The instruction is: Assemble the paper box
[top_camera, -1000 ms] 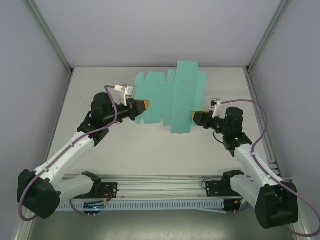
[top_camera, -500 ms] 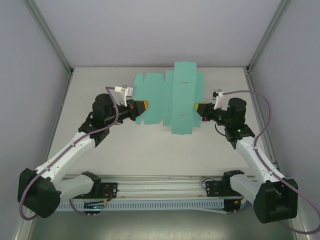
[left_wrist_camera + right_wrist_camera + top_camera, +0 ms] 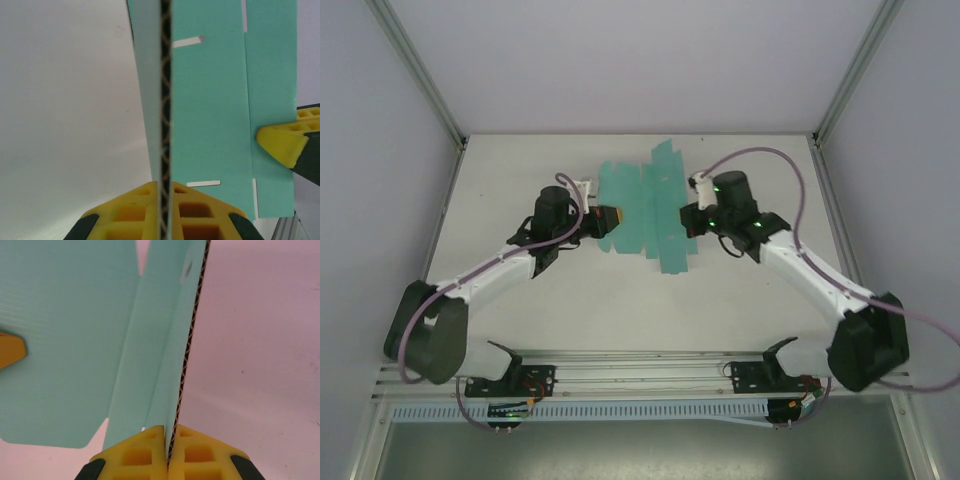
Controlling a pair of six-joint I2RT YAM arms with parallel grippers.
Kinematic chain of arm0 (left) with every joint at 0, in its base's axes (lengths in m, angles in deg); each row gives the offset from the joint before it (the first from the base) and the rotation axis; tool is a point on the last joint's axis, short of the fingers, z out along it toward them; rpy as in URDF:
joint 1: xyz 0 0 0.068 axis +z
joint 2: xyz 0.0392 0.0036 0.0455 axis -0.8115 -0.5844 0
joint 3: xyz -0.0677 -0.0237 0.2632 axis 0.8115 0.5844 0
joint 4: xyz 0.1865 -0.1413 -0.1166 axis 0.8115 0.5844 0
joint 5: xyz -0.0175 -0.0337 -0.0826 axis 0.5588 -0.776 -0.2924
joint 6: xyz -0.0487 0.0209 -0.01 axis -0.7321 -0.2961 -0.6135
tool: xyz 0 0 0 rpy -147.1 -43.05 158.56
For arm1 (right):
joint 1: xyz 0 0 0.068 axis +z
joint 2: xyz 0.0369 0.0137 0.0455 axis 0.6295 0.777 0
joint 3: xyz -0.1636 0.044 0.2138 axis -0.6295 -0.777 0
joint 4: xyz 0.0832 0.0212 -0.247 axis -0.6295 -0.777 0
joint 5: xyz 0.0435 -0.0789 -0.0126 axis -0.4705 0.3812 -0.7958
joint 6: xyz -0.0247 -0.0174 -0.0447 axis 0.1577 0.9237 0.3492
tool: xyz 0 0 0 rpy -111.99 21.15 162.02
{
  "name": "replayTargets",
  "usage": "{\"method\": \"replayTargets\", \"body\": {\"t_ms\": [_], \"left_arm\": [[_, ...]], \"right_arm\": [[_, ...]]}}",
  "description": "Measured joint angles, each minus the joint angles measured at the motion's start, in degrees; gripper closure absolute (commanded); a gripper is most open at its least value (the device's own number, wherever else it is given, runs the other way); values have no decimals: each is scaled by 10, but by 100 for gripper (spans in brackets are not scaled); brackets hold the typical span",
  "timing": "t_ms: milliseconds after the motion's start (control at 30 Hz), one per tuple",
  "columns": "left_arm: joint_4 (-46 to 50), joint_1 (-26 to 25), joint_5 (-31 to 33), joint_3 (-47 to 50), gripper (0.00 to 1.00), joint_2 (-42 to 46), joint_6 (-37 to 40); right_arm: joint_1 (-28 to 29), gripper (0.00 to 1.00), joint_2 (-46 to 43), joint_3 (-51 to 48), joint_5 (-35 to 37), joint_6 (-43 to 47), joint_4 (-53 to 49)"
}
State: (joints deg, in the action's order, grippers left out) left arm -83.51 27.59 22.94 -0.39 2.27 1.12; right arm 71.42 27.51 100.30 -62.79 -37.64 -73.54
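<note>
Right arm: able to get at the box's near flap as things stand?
Probably not: the right gripper is shut on the right edge of the box, and the left gripper on the left. The near flap itself lies uncovered.

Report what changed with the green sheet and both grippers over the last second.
The right gripper swung inward to the left and shut on the right edge of the paper box, folding that side up, so the sheet looks narrower from above. The left gripper shifted slightly right. Unchanged: the left gripper stays clamped on the left edge.
</note>
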Motion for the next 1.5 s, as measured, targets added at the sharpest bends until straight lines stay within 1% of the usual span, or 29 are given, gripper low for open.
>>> {"method": "replayTargets", "body": {"t_ms": [133, 167, 200, 233, 267, 333, 400, 433, 500, 533, 567, 600, 633, 767, 833, 900, 1000, 1100, 1200, 1333, 1500], "left_arm": [[-23, 5, 12, 19, 100, -29, -24], [-23, 5, 17, 24, 91, -31, -28], [-22, 5, 21, 30, 76, -32, -30], [-17, 4, 16, 36, 68, -32, -31], [-13, 2, 6, 43, 67, -32, -31], [-10, -9, -1, 61, 61, -31, -31], [-1, -15, -2, 80, 56, -25, -32], [8, -15, -1, 89, 51, -20, -32], [33, -14, 8, 101, 33, -8, -30], [49, -14, 16, 103, 29, 1, -31], [66, -14, 26, 103, 22, 10, -30], [82, -14, 38, 103, 4, 19, -27], [101, -14, 52, 103, 2, 31, -25], [169, -10, 94, 98, 2, 66, -18], [202, 1, 108, 86, 1, 75, -12], [232, 21, 113, 67, 2, 76, -9], [258, 68, 111, 36, 2, 77, -4], [263, 99, 100, 3, 1, 73, 2], [256, 101, 69, -51, 2, 49, 7], [226, 101, 24, -116, 2, -4, 7], [206, 101, -19, -150, 2, -73, 10]], "right_arm": [[34, 100, 94, 77, 84, 30, -56], [37, 100, 108, 85, 101, 37, -64], [39, 100, 120, 89, 119, 47, -72], [40, 100, 130, 90, 139, 60, -73], [40, 100, 136, 92, 155, 74, -72], [42, 100, 145, 91, 187, 117, -72], [45, 100, 146, 89, 216, 162, -68], [48, 100, 146, 86, 231, 192, -60], [51, 100, 146, 76, 249, 245, -34], [52, 100, 146, 70, 256, 278, -18], [54, 100, 146, 63, 263, 306, -3], [56, 100, 146, 58, 267, 330, 9], [58, 100, 147, 52, 273, 363, 26], [76, 100, 157, 13, 298, 490, 119], [90, 100, 171, -5, 310, 552, 166], [102, 100, 189, -13, 323, 603, 202], [115, 100, 204, -24, 326, 667, 261], [124, 100, 204, -40, 326, 711, 316], [132, 100, 209, -58, 331, 749, 380], [142, 100, 226, -79, 344, 784, 461], [145, 100, 229, -87, 350, 788, 488]]}}
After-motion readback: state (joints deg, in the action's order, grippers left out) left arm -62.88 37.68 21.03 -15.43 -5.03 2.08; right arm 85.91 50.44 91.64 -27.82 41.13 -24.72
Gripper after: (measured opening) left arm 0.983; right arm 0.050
